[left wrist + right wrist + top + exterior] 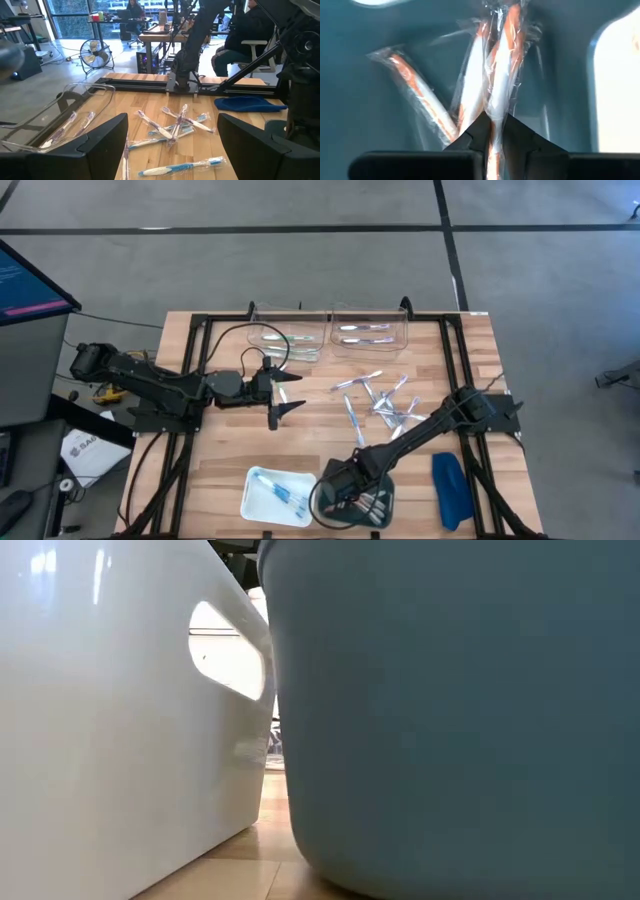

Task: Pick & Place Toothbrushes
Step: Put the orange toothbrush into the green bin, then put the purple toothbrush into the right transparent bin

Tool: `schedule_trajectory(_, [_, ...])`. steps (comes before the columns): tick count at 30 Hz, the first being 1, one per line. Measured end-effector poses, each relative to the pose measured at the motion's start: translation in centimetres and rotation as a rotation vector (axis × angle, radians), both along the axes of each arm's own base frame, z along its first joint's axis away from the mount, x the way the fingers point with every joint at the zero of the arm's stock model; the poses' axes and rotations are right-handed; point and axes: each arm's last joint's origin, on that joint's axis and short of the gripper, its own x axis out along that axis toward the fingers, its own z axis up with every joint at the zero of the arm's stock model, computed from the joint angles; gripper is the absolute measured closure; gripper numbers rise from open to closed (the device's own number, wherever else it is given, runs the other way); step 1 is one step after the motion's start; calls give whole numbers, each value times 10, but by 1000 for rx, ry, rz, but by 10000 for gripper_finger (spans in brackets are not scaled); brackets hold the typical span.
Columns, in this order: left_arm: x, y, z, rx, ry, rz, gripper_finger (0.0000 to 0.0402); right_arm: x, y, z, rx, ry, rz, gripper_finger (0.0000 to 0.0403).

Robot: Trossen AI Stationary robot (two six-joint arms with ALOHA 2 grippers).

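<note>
While the right gripper [494,131] hangs over the blue-grey bin [385,502] at the lower middle of the high view, its fingers are clamped on a clear-wrapped orange-and-white toothbrush [501,75], whose wrapper runs down between the two tips. More wrapped orange toothbrushes [420,95] lie on the bin floor just beyond.

To finish this placing cleanly, I would judge it best to part the fingers fully before lifting, since the film could cling to a tip and ride back out.

A loose pile of toothbrushes [385,402] waits at centre right of the table, near the dark-blue cloth [452,490]. The white tray [262,498] holds blue ones.

At centre left, the left gripper [282,395] waits with fingers apart and empty.
</note>
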Motion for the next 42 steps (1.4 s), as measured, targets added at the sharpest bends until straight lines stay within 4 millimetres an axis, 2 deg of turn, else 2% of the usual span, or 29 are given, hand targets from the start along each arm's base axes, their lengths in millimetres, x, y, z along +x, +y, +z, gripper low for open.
schedule_trajectory(6, [0, 0, 0, 1, 1, 0, 101, 1, -1, 0, 1, -2, -1, 331])
schedule_trajectory(13, [0, 0, 0, 1, 1, 0, 101, 4, -5, 3, -1, -8, 6, 254])
schedule_trajectory(19, [0, 0, 0, 1, 0, 0, 101, 12, -6, 21, 0, -31, 32, 178])
schedule_trajectory(22, [0, 0, 0, 1, 1, 0, 101, 12, -7, 32, -14, -14, 47, 154])
schedule_trajectory(32, [0, 0, 0, 2, 1, 0, 101, 6, -15, 54, -139, 62, 77, 148])
schedule_trajectory(34, [0, 0, 0, 2, 1, 0, 101, 3, -13, 57, -162, 78, 125, 148])
schedule_trajectory(42, [0, 0, 0, 2, 1, 0, 101, -3, -15, 63, -218, 126, 128, 148])
